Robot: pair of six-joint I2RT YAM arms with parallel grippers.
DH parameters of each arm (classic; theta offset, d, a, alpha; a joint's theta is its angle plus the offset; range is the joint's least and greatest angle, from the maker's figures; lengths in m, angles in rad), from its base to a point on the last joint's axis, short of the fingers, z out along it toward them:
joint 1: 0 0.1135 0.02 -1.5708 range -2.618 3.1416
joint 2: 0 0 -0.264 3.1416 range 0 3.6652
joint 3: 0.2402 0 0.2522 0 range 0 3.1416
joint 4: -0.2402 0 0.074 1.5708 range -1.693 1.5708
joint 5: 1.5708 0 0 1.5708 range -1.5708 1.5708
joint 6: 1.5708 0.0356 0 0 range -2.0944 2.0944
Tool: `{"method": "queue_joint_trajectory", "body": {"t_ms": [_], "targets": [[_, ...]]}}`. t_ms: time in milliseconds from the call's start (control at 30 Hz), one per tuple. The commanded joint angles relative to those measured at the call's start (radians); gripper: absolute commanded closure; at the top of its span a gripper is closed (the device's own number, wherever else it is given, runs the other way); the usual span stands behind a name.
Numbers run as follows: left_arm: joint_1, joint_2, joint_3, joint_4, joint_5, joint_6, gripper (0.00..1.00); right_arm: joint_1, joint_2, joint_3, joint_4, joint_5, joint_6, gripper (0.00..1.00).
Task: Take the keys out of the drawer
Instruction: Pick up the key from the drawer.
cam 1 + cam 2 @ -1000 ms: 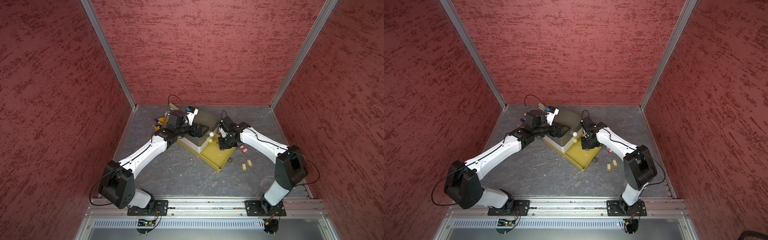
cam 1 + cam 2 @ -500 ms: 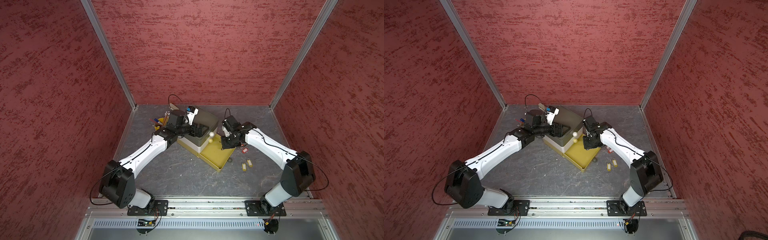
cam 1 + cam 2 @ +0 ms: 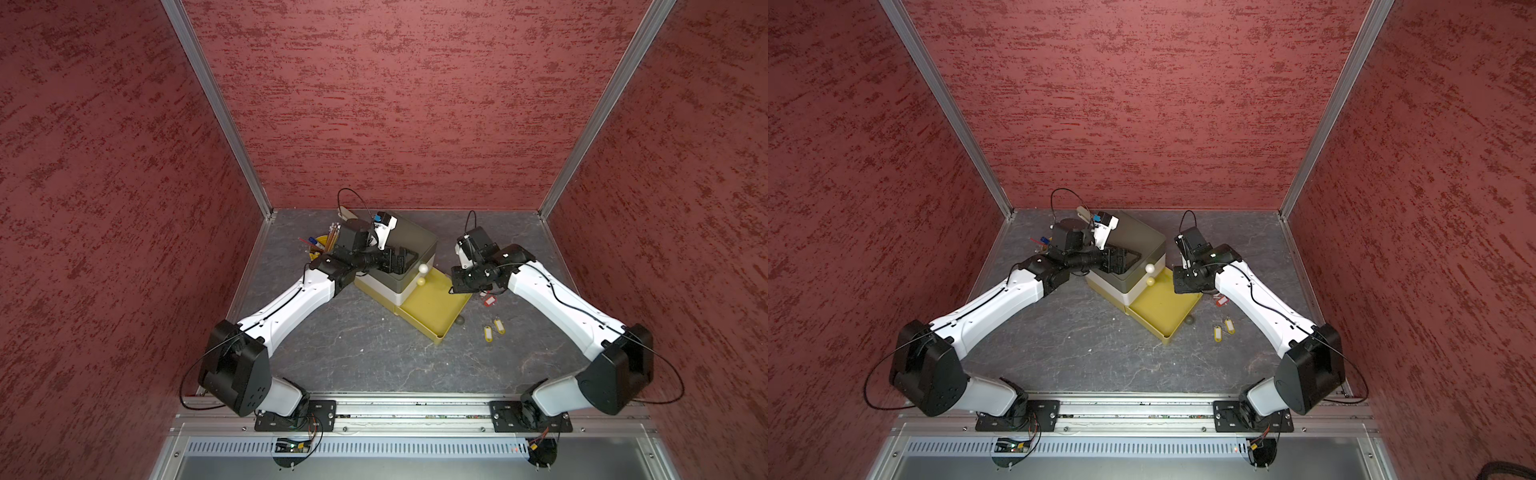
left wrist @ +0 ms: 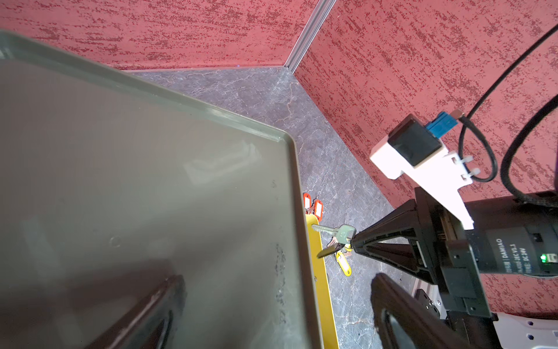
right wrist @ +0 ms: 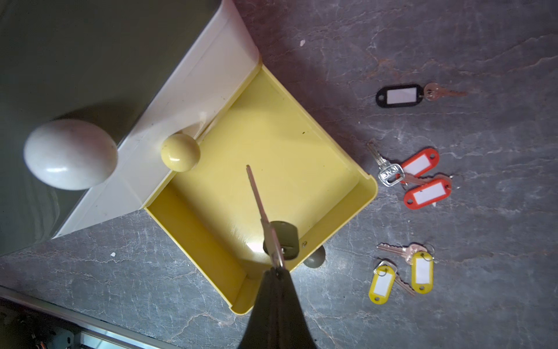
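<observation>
Grey tabletop (image 3: 353, 353) lay bare across the frame's lower middle. Right of the pulled-out yellow drawer (image 5: 287, 136) lay 2 yellow-tagged keys (image 5: 422, 272), 2 red-tagged keys (image 5: 428, 193), then 1 black-tagged key (image 5: 398, 95), all on the tabletop. At the drawer's right edge, the right gripper (image 5: 276, 270) was clamped on 1 key (image 5: 256, 193). Farthest, the left gripper (image 3: 402, 261) hung with fingers apart over 1 grey cabinet (image 3: 415, 237).

Five tagged keys (image 5: 419, 164) lie beside the drawer (image 5: 287, 136); a sixth key (image 5: 261, 205) hangs above it.
</observation>
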Motion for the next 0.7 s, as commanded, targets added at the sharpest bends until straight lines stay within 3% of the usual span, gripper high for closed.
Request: {"method": "queue_joint_trajectory", "body": {"t_ms": [0, 367, 667], "targets": [[-0.013, 0.048, -0.051, -0.229, -0.009, -0.046, 0.00, -0.016, -0.045, 0.044, 0.002, -0.014, 0.028, 1.00], [-0.016, 0.032, -0.066, -0.233, -0.005, -0.038, 0.00, -0.094, -0.065, 0.061, 0.104, -0.095, 0.146, 1.00], [-0.016, 0.016, -0.071, -0.244, 0.012, -0.031, 0.00, -0.209, -0.058, 0.051, 0.191, -0.099, 0.335, 1.00]]}}
